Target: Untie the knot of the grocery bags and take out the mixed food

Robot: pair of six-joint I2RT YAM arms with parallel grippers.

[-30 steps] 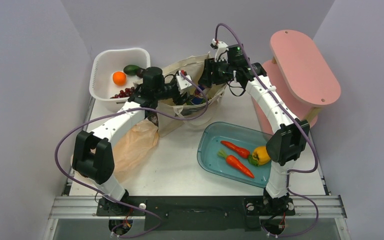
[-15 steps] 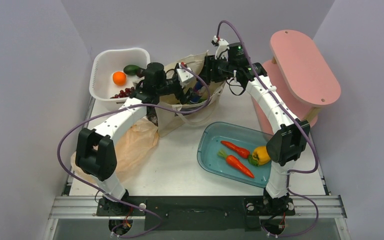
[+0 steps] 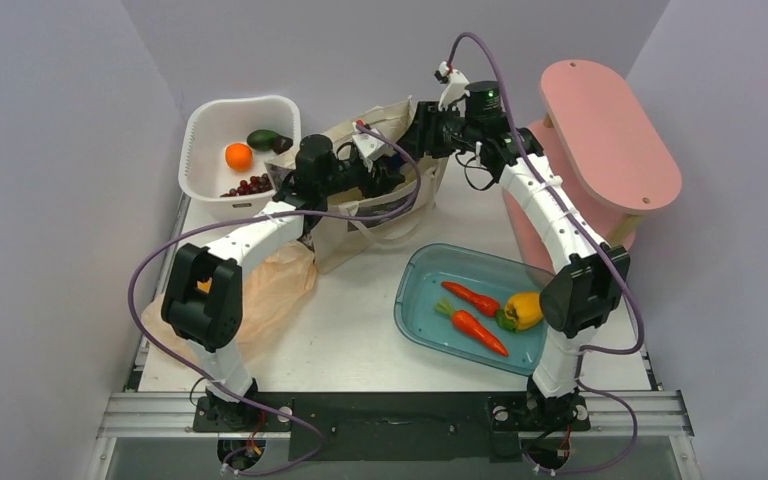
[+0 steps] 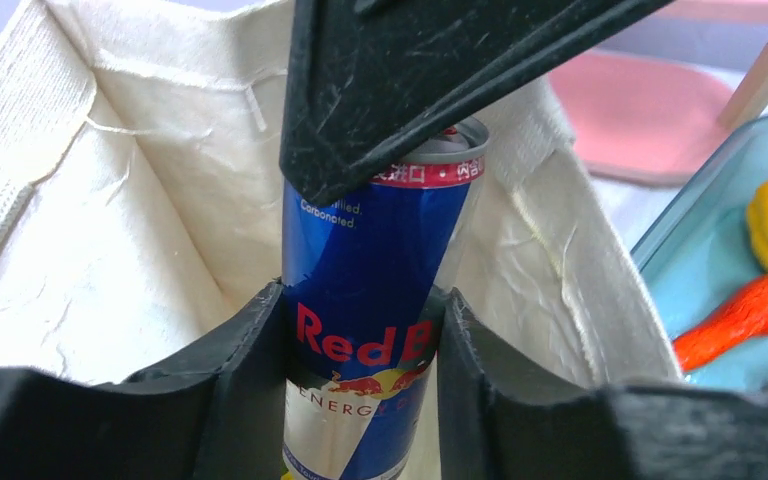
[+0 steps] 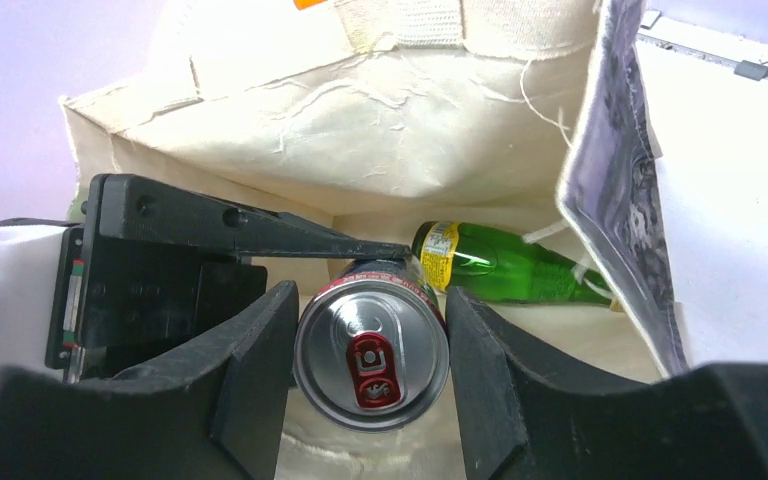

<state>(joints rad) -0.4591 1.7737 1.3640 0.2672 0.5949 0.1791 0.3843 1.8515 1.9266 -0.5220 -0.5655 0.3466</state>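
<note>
A blue-silver can [image 4: 380, 290] stands upright inside the cream canvas tote [image 3: 338, 228]. My left gripper [image 4: 360, 300] is shut on the can's lower body, both pads against its sides. My right gripper [image 5: 368, 310] comes from above and is shut on the can's top rim [image 5: 372, 352]. A green yellow-capped bottle [image 5: 505, 262] lies on the tote's floor behind the can. The peach-orange plastic bag [image 3: 272, 288] lies flat under my left arm; its knot is hidden. Two carrots [image 3: 472, 298] [image 3: 480, 332] lie in the blue tray [image 3: 415, 300]. An avocado [image 3: 263, 139] sits in the white basket [image 3: 200, 130].
A yellow bell pepper [image 3: 522, 310] shares the tray with the carrots. The basket also holds an orange fruit [image 3: 239, 156] and dark grapes [image 3: 248, 186]. A pink two-tier stand [image 3: 610, 130] fills the back right. Both arms meet over the tote's mouth.
My left gripper has moved slightly and closed on the can. My right arm has risen slightly, still on the can's top.
</note>
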